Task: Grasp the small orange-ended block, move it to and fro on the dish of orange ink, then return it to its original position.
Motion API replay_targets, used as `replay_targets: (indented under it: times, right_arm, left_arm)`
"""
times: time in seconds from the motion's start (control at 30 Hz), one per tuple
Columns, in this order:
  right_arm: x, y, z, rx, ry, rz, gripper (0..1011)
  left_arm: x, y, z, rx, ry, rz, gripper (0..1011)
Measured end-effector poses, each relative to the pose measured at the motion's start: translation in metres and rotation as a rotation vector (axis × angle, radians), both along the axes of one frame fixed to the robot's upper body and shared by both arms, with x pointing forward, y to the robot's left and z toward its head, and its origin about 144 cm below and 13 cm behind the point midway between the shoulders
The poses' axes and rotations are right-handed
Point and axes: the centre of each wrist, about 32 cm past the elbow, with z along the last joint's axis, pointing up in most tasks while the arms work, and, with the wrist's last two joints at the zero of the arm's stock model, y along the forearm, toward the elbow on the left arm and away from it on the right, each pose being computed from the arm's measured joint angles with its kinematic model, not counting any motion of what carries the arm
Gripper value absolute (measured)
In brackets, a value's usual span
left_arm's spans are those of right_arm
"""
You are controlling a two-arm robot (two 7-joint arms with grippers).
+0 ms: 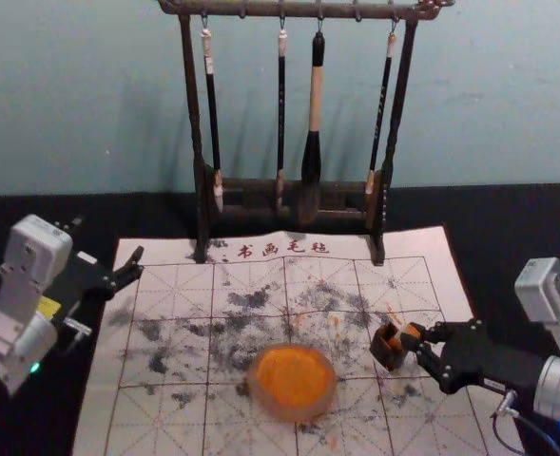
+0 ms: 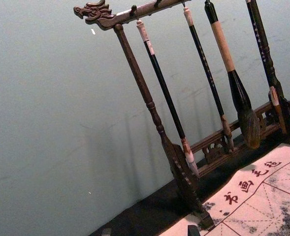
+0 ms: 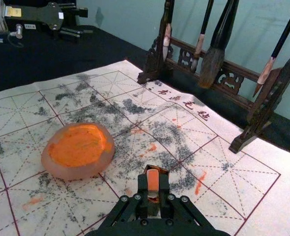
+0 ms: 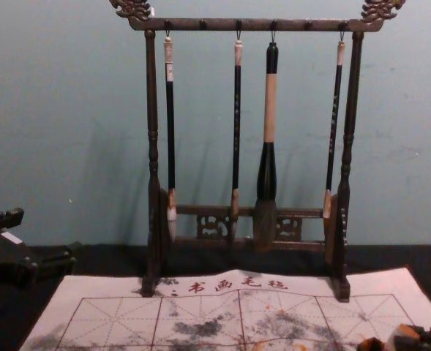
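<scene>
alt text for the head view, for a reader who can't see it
The right pincer grips a small orange-ended block at a small dark box, beside a round dish of orange ink on a gridded mat. The left pincer is open near the mat's far left corner; behind, brushes hang from a dark rack.

Head view high, facing down, chest view lower, nearer, wrist views aslant, brush rack in all

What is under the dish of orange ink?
The dish stands on the gridded white mat, whose red lines and dark smudges run up to its edge. The patch directly beneath is covered, so I can't tell what marks it bears.
</scene>
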Motion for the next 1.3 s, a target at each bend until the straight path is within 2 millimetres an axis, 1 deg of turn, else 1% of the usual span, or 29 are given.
replay_targets:
  times: [0.33,0.7,0.9,1.03,1.3]
  right_arm:
    - [-0.001,0.0,0.011,0.014,-0.007,0.003,88]
    - [-0.003,-0.002,0.033,0.019,-0.038,0.004,90]
    - [0.0,-0.001,0.048,0.021,-0.064,0.03,88]
    - [0.004,0.003,0.056,0.01,-0.072,0.057,88]
    - [0.014,0.022,0.066,-0.051,-0.068,0.136,90]
  left_arm:
    - [0.0,0.0,0.0,0.0,0.0,0.0,1001]
    - [0.0,0.0,0.0,0.0,0.0,0.0,1001]
    - [0.0,0.0,0.0,0.0,0.0,0.0,1001]
    - [0.0,0.0,0.0,0.0,0.0,0.0,1001]
    - [0.0,0.0,0.0,0.0,0.0,0.0,1001]
